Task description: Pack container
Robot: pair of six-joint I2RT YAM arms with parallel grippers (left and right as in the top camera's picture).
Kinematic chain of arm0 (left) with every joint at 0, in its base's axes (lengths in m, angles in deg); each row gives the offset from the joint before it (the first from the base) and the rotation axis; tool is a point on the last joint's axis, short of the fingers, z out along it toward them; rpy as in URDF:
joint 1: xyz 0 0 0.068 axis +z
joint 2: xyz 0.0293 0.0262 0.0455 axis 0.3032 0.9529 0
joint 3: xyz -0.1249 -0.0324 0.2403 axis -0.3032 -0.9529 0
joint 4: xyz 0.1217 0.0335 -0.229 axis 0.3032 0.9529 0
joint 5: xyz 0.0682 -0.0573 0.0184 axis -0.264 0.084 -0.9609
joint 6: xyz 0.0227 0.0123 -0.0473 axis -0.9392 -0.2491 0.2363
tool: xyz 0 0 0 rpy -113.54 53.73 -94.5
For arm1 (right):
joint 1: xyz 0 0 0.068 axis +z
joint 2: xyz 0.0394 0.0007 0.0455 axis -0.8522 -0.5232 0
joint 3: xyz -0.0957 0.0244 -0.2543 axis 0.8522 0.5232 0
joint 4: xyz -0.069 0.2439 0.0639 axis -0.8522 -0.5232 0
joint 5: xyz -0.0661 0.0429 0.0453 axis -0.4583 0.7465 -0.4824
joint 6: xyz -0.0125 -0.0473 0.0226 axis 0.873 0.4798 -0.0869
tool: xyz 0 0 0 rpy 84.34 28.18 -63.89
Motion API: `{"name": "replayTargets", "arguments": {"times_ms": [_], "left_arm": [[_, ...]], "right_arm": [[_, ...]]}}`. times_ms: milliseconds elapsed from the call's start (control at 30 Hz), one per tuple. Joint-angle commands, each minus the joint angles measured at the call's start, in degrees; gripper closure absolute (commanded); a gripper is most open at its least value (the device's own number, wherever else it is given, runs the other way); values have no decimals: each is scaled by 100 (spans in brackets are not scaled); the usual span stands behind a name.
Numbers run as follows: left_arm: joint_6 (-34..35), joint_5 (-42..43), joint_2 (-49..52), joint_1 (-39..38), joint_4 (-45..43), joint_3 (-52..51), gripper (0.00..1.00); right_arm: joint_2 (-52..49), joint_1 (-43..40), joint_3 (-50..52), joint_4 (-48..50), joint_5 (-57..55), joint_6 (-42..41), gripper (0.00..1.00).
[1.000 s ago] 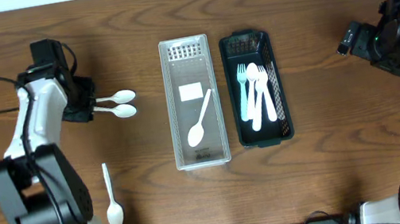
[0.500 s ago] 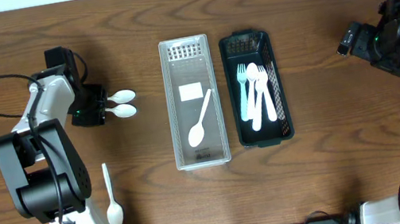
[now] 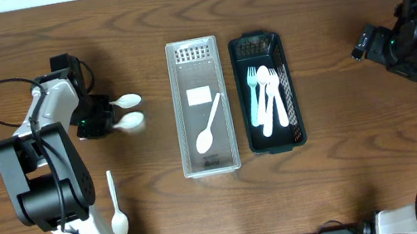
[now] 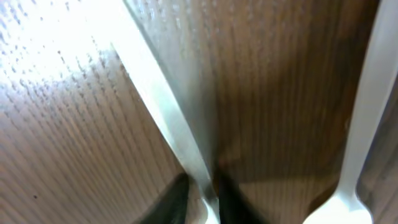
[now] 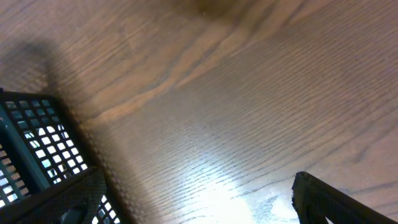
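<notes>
Clear tray (image 3: 181, 104) sits mid-surface with one white spoon (image 3: 209, 125) lying diagonally inside, plus a white label (image 3: 199, 96). Black mesh basket (image 3: 290, 87) is just beside it on the right arm's side, holding white cutlery (image 3: 266, 99): forks and spoons, count unclear. Can't tell for sure which bin is the target. My guess is that spoons go in the clear one.

Out on the surface (image 3: 354, 186) there are three spoons:
- upper spoon (image 3: 130, 101) and lower spoon (image 3: 132, 121), side by side, well apart from the tray on the left arm's side
- third spoon (image 3: 116, 209), alone, nearer the left arm's base

Left end effector (image 3: 98, 118) is down over the handle ends of the pair. In the left wrist view the dark fingertips (image 4: 176, 200) are closed in on both edges of one spoon handle (image 4: 155, 99). The other handle (image 4: 370, 106) is off to the side, not touched. This reads as pinching that handle. The view is blurred and I can't tell which of the two spoons it is.

Right end effector (image 3: 370, 39) is well away from both bins, fingers spread, holding nothing.

Progress looks early to mid: one spoon is packed in the tray and three are not. What's left is to lift the pinched one, carry it to the tray and release, then do the same for the other two.
</notes>
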Motion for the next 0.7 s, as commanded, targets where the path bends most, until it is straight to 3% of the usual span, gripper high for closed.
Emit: {"name": "replayTargets", "arguments": {"times_ms": [0, 167, 367, 500, 667], "left_arm": [[-551, -46, 68, -2, 39, -24, 93], [-1578, 409, -131, -11, 42, 190, 94], [-2693, 1196, -1064, -413, 66, 584, 94], [-3547, 1086, -1880, -1134, 87, 667, 94], [-4168, 334, -2367, -2404, 164, 664, 94]], "right_arm": [[-28, -37, -24, -39, -15, -35, 1], [-28, -37, -24, -87, -15, -35, 1], [-28, -37, -24, -72, -15, -35, 1], [-28, -37, -24, -15, -15, -35, 1], [-28, -37, -24, 35, -15, -37, 1]]}}
